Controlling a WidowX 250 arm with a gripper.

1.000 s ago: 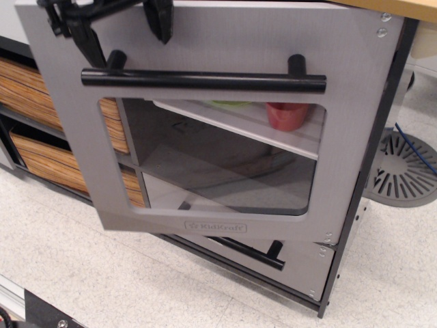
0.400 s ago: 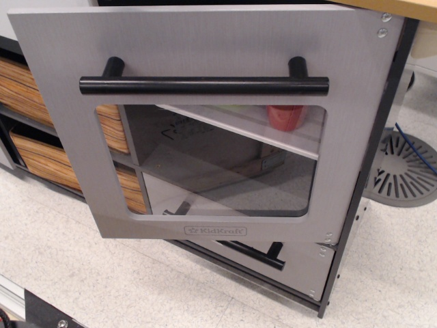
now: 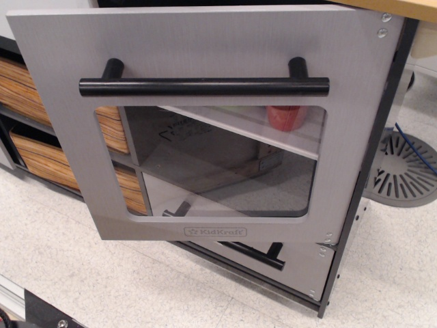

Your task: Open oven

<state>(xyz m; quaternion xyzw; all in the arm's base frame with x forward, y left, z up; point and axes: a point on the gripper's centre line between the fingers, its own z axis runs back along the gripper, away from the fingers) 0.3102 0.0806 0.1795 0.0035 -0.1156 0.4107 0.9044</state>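
The grey oven door (image 3: 205, 48) is swung open toward the camera, hinged at its right edge. Its long black bar handle (image 3: 203, 86) runs across the upper part. Below it is the clear rounded window (image 3: 218, 164), and the embossed logo (image 3: 215, 231) sits near the bottom edge. Through the window I see a white shelf (image 3: 273, 137) with a red cup (image 3: 287, 116) on it. The gripper is out of view.
Brown wood-grain drawers (image 3: 41, 137) stand behind the door at the left. A shorter grey drawer front with a black bar handle (image 3: 263, 254) sits below the oven. A grey slotted disc (image 3: 406, 167) lies on the floor at right. A wooden counter edge (image 3: 403, 8) is at top right.
The black gripper, seen at the door's top left one second ago, has left the view. The door has swung slightly further open to the left.
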